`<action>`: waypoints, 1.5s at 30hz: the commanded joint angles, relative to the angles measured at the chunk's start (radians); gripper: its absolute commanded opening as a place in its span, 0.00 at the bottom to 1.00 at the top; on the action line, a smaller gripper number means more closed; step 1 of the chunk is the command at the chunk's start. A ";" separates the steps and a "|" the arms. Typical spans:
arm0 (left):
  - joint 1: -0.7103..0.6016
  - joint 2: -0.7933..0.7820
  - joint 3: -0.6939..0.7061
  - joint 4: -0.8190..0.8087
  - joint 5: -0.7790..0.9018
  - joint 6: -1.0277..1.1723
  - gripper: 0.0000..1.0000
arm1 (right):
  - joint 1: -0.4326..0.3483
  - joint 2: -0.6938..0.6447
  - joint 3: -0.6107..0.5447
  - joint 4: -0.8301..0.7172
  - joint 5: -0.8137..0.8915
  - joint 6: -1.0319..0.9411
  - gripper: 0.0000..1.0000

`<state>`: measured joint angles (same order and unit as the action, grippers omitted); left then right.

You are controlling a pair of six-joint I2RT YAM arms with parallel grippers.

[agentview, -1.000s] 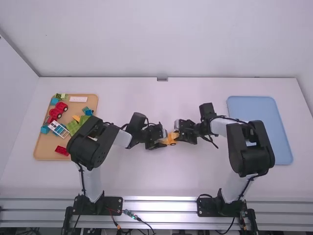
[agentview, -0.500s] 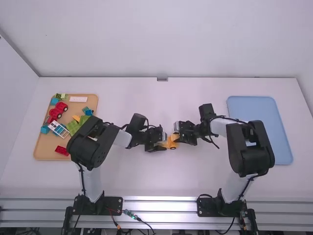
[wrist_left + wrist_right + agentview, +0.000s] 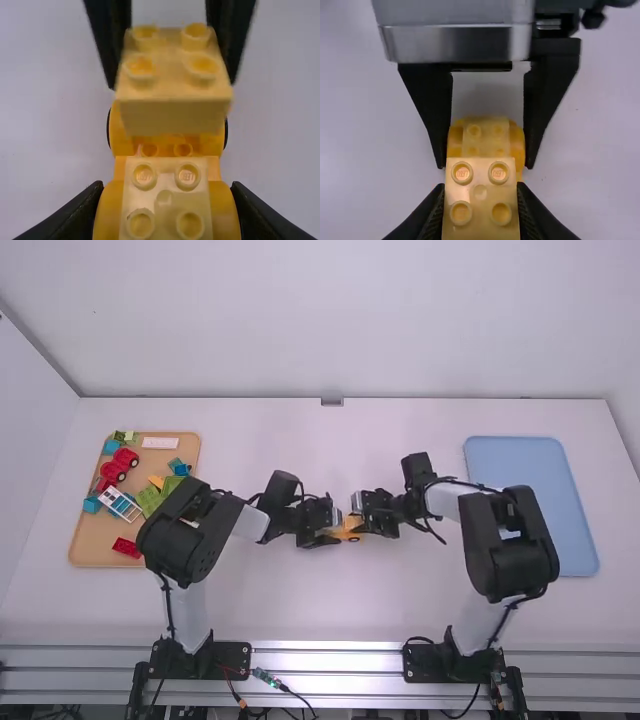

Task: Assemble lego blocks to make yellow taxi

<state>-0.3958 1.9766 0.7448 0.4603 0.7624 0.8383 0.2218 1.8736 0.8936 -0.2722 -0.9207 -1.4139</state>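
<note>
Around the table's middle, my left gripper (image 3: 330, 531) and right gripper (image 3: 360, 524) face each other at the yellow-orange car (image 3: 350, 534). In the left wrist view, my left gripper (image 3: 167, 202) is shut on the car's wide rounded end, which carries a pale yellow studded block (image 3: 164, 200); the orange wheeled base (image 3: 200, 145) extends beyond. Another pale yellow block (image 3: 175, 95) is between the right gripper's fingers, over the base's far part. In the right wrist view, my right gripper (image 3: 481, 202) is shut on that block (image 3: 480, 192). Whether it touches the base, I cannot tell.
At the left, an orange-tan tray (image 3: 98, 548) holds a red vehicle (image 3: 117, 466), green blocks, blue blocks and a white ladder-like piece (image 3: 120, 504). A blue tray (image 3: 580, 510) lies at the right, partly behind the right arm.
My right gripper has shifted slightly left, closer to the left gripper, with its block. The left arm stays where it was over the last half second.
</note>
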 commanded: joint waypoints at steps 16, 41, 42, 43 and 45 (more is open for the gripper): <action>0.004 0.016 -0.017 -0.042 -0.019 -0.002 0.02 | 0.008 0.013 -0.049 0.069 0.050 0.056 0.00; -0.005 0.016 -0.017 -0.042 -0.019 0.001 0.02 | 0.007 0.021 -0.088 0.149 0.038 0.109 0.00; -0.006 0.016 -0.017 -0.042 -0.019 0.003 0.02 | 0.007 0.021 -0.088 0.148 0.039 0.109 0.00; -0.008 0.016 -0.017 -0.044 -0.018 0.018 0.02 | 0.008 0.021 -0.087 0.143 0.039 0.108 0.00; -0.008 0.016 -0.017 -0.047 -0.018 0.029 0.02 | 0.007 0.021 -0.084 0.135 0.039 0.109 0.00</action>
<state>-0.3965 1.9766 0.7452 0.4290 0.7776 0.8387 0.2283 1.8801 0.8177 -0.1249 -0.8684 -1.3117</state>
